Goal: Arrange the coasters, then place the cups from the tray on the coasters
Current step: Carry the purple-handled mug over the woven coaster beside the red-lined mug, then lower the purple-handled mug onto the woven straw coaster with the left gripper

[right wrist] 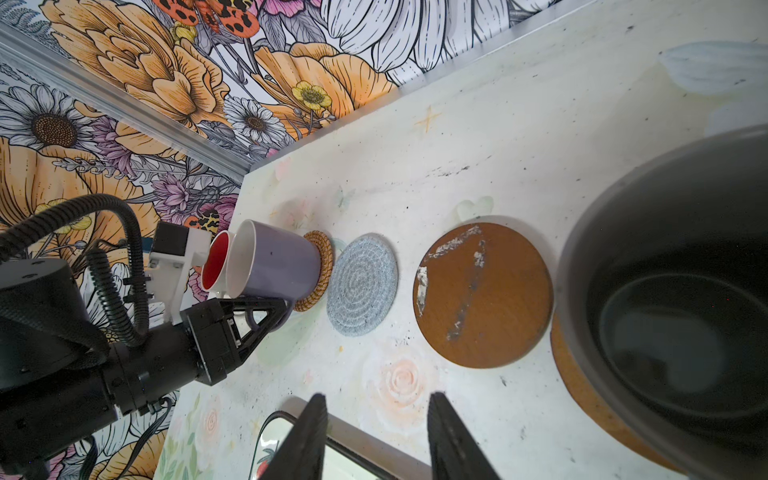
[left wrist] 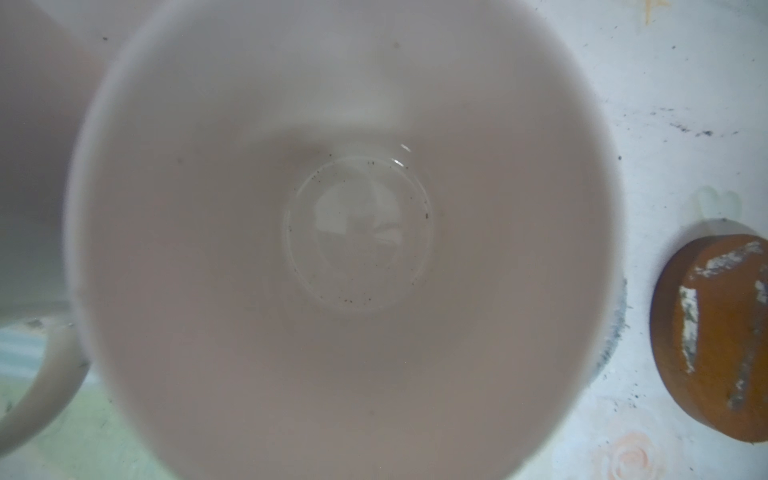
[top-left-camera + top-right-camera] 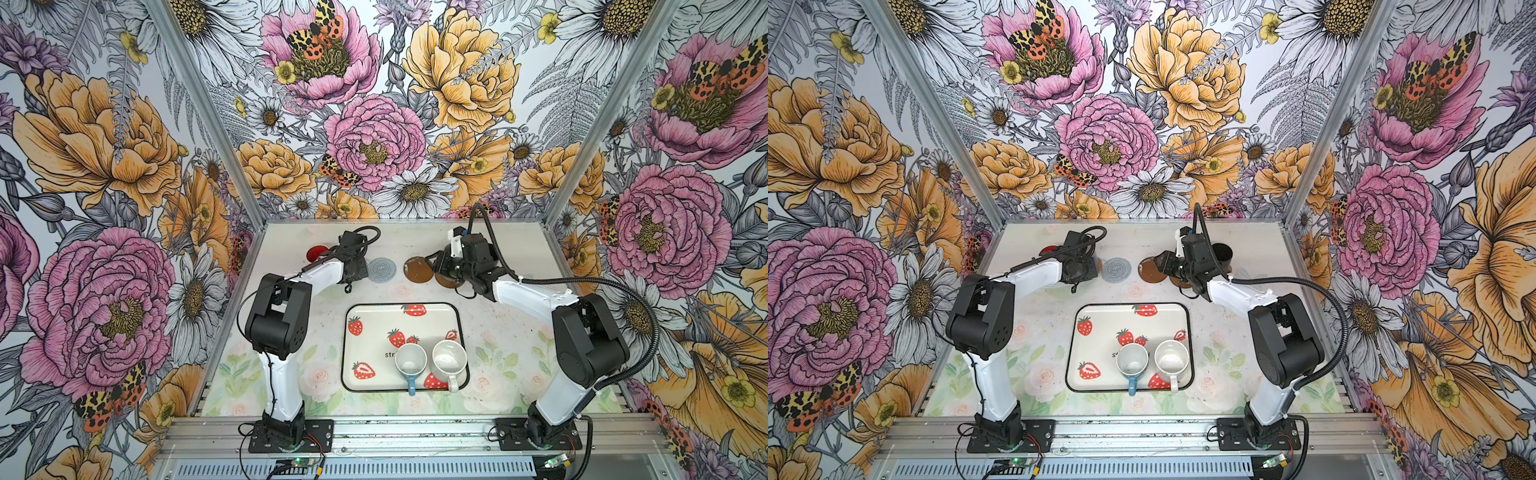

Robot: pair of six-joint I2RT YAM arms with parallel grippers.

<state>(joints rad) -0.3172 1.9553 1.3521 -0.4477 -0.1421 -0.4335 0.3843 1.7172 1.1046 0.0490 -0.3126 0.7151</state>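
In the right wrist view the lilac cup has its base on the tan woven coaster, and my left gripper is shut on its handle. The cup's pale inside fills the left wrist view. Behind it stands the red-lined white cup. The grey woven coaster and a brown disc lie bare. A dark grey cup sits on another brown coaster. My right gripper is open and holds nothing. The light blue cup and speckled cup stand on the tray.
A black cup shows behind the right wrist near the back wall. The tray's corner shows at the bottom of the right wrist view. Flowered walls close in the table on three sides.
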